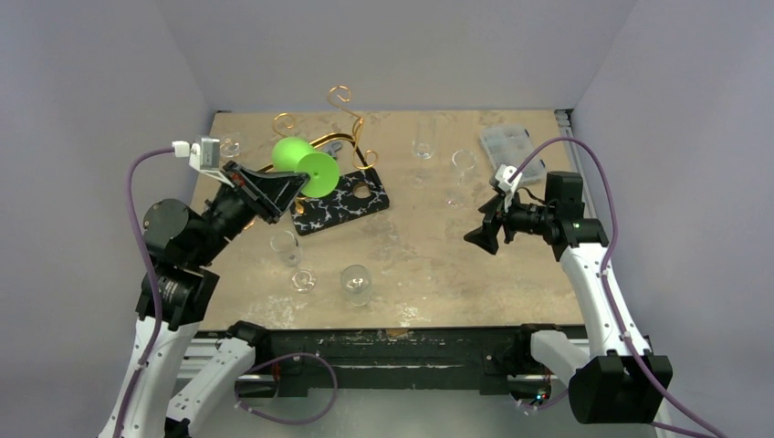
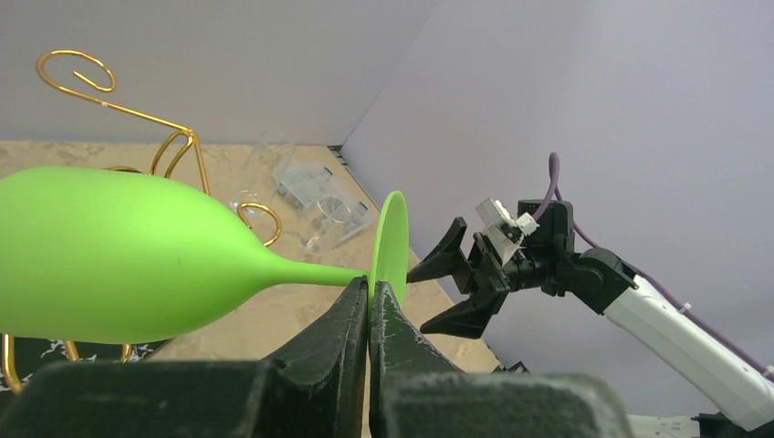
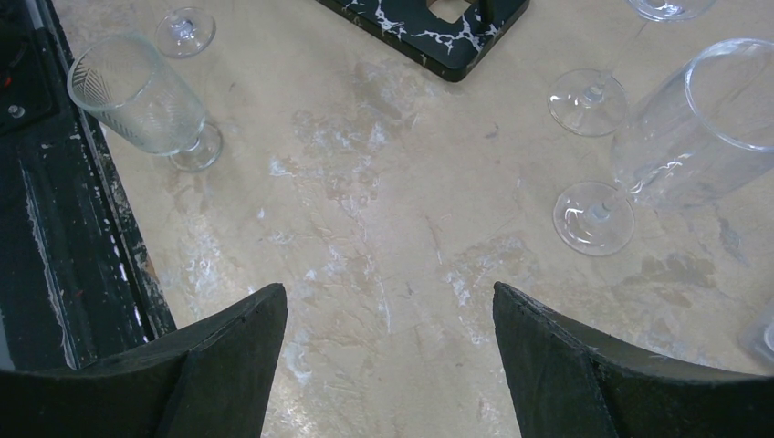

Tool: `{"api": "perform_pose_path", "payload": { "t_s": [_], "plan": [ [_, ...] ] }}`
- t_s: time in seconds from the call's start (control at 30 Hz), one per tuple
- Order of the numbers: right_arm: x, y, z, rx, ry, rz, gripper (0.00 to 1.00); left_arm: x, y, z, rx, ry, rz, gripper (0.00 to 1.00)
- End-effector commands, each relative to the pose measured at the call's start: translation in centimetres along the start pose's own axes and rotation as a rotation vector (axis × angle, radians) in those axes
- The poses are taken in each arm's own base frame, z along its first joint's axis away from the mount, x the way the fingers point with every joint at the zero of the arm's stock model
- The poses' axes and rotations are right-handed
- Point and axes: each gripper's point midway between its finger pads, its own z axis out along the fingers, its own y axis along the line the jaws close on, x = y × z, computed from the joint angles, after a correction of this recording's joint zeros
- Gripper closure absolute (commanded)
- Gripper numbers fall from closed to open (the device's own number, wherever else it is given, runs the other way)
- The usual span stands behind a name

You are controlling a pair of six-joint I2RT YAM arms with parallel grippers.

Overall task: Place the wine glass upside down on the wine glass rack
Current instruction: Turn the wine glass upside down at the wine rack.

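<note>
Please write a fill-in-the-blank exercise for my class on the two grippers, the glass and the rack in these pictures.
1. The left gripper is shut on the foot of the ____ wine glass.
2. The right gripper is ____ and holds nothing.
3. The wine glass rack is made of thin ____-coloured wire.
Missing words: green; open; gold.

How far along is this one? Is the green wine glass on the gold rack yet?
Done: the green wine glass is lifted, the left end effector shut on its foot. In hand: it lies sideways in the air beside the gold wire rack, on no arm. Left: turn it bowl-down and hang it. The right end effector is open, empty.
</note>
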Motion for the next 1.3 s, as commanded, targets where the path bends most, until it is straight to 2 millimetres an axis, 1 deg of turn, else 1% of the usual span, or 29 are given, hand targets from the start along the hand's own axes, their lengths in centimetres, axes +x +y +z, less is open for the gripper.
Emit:
{"api": "perform_pose_path", "payload": {
  "t_s": [0.0,0.2,0.53,0.9,1.03,1.17,1.27],
  "plan": [
    [-0.2,-0.4,0.0,0.011,-0.005,-0.024,0.20,-1.9,-0.4,-0.9,-0.024,-0.055,0.085,1.00],
    [-0.2,-0.4,0.0,0.011,-0.004,-0.022,0.20,-2.3,0.0,-1.5,-0.061,-0.069,0.116,1.00],
    [-0.1,-0.4,0.0,0.011,-0.001,-0.021,0.20,-2.6,1.4,-2.0,-0.138,-0.083,0.144,1.00],
    [0.0,-0.5,0.1,0.009,0.002,-0.018,0.20,-2.8,4.2,-3.4,-0.295,-0.110,0.170,1.00],
    [0.0,-0.5,0.1,0.009,0.002,-0.017,0.20,-3.0,5.2,-4.2,-0.356,-0.131,0.187,1.00],
    [0.1,-0.6,0.2,0.008,0.006,-0.012,0.20,-2.8,6.1,-5.0,-0.405,-0.143,0.193,1.00],
    [0.2,-0.6,0.2,0.007,0.007,-0.011,0.20,-3.0,7.4,-6.0,-0.478,-0.171,0.200,1.00]
  ]
}}
